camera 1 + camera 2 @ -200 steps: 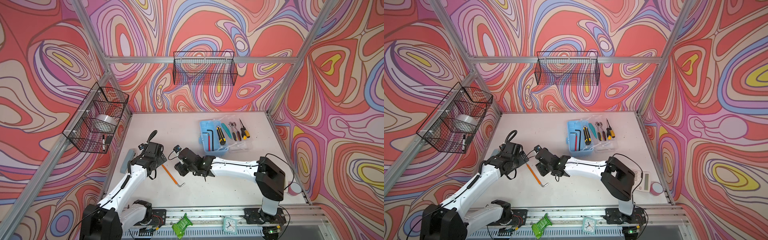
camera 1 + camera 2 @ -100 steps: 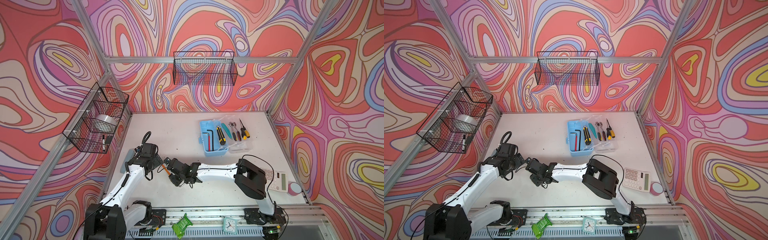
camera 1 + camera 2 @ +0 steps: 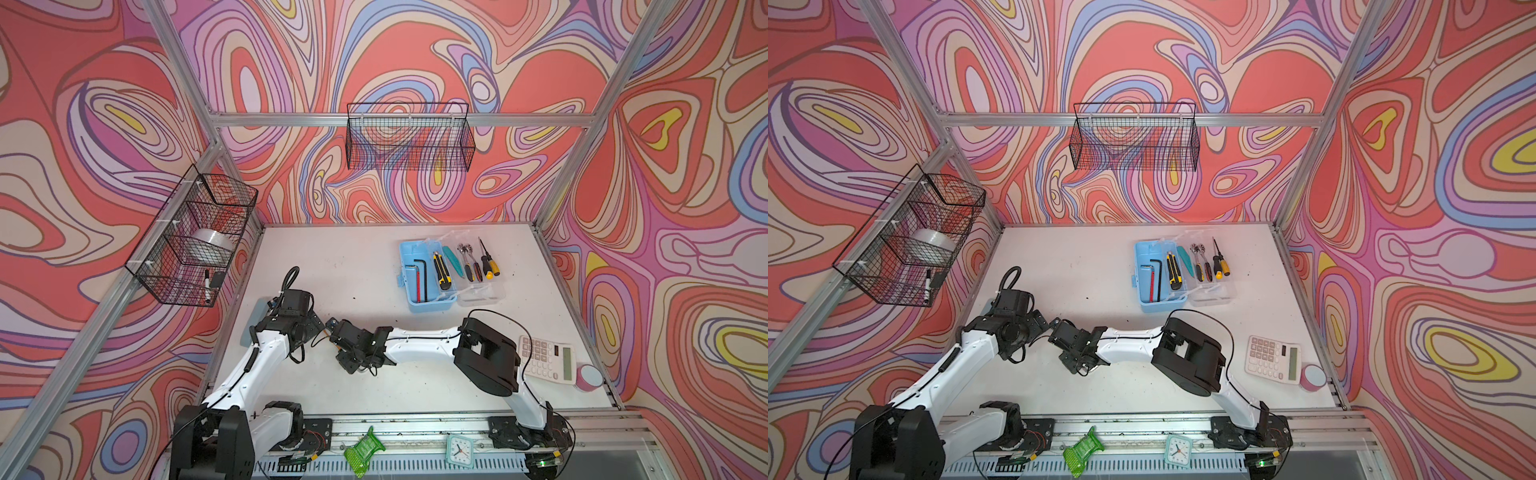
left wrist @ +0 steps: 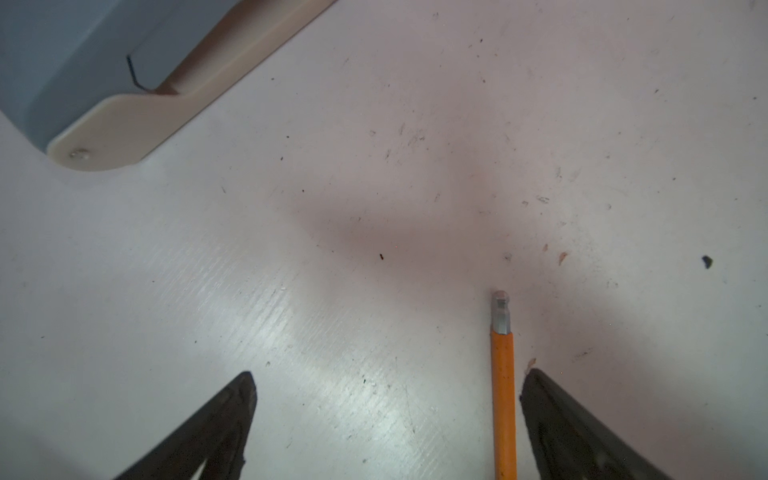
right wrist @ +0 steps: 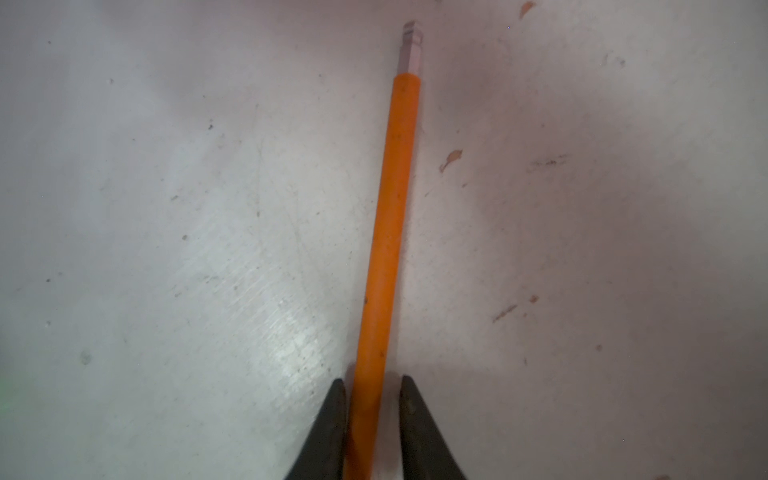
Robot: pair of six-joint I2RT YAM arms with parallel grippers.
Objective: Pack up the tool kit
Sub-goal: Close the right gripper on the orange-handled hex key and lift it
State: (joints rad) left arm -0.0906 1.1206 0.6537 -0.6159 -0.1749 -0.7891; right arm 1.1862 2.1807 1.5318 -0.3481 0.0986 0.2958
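Note:
An orange hex key [image 5: 390,216] lies flat on the white table. My right gripper [image 5: 372,378] has its jaws drawn in around the key's orange shaft. My left gripper [image 4: 390,374] stands wide open over the key's bare metal tip [image 4: 500,309], which lies close to one finger [image 4: 552,415]. In both top views the two wrists meet at the front left and hide the key. The light blue tool kit box [image 3: 430,306] sits at the back right with black and red hex keys [image 3: 422,276] and a yellow utility knife [image 3: 441,270] in it. Screwdrivers [image 3: 486,262] lie on its clear lid.
A grey-blue stapler [image 4: 83,62] lies just beyond the left gripper. A calculator [image 3: 544,359] and a pink roll [image 3: 588,376] sit at the front right. The clear lid lies open beside the box. Wire baskets [image 3: 409,137] [image 3: 195,237] hang on the walls.
The right arm came down to the orange hex key and its jaws narrowed around the shaft. The left gripper shifted slightly and stayed open. The calculator came into view.

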